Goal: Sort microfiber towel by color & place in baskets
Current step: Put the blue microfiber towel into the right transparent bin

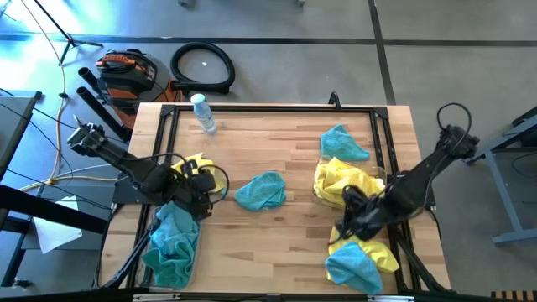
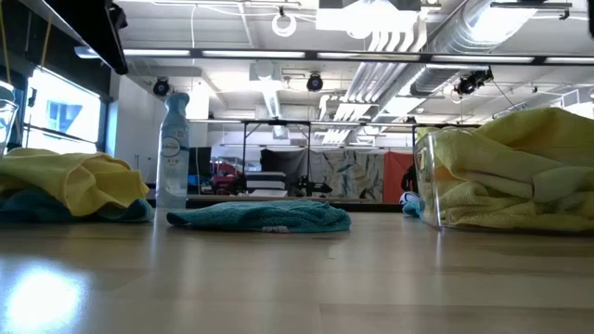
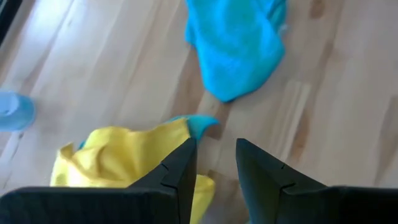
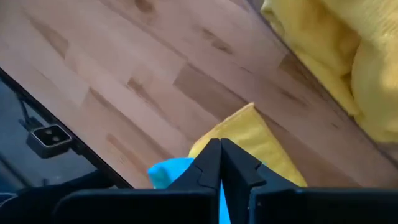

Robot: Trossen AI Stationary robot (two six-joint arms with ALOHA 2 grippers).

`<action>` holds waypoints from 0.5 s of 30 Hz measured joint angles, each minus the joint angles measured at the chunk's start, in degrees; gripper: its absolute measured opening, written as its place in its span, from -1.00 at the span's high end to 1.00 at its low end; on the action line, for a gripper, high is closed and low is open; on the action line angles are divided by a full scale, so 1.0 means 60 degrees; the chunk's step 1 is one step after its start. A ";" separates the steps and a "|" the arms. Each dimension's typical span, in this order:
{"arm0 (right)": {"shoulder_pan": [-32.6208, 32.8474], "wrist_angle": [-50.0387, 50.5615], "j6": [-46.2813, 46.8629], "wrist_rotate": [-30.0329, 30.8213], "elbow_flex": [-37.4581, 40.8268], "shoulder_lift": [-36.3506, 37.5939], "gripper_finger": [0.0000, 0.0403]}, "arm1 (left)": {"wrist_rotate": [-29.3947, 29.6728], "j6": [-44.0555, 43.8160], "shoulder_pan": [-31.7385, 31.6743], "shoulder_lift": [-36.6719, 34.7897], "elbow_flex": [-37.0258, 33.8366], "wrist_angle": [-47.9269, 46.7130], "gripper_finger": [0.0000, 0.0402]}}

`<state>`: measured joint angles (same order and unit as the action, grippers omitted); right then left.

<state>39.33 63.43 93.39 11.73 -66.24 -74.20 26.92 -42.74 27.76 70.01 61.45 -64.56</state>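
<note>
My left gripper point(image 1: 200, 191) point(image 3: 215, 163) is open above the table, beside a yellow towel point(image 1: 198, 163) point(image 3: 118, 163) that lies on a teal one. A lone teal towel point(image 1: 261, 191) point(image 3: 239, 43) point(image 2: 264, 215) lies flat mid-table. The left basket point(image 1: 195, 252) holds teal towels point(image 1: 172, 239). The right basket point(image 1: 379, 174) point(image 2: 429, 186) holds yellow towels point(image 1: 342, 184) point(image 2: 510, 172). My right gripper point(image 1: 346, 225) point(image 4: 221, 163) is shut with nothing between its fingers, over a yellow towel point(image 4: 252, 137) and a teal towel point(image 1: 352, 267) point(image 4: 169, 175) near the table's near right corner. Another teal towel point(image 1: 342, 144) lies by the far right.
A clear spray bottle point(image 1: 203, 113) point(image 2: 172, 148) stands near the table's far edge, left of centre. A black frame rail point(image 1: 268, 107) runs along the table's edges. Bare wood point(image 1: 277, 143) lies between the two baskets around the middle towel.
</note>
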 joint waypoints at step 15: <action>0.1064 0.3190 0.1221 0.0859 -0.5084 -0.3920 1.00 | -0.0260 0.0918 -0.1561 -0.1720 0.0000 -0.0290 0.50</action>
<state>45.72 82.57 100.71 16.88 -96.74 -97.73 25.36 -37.23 18.40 59.69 61.45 -66.30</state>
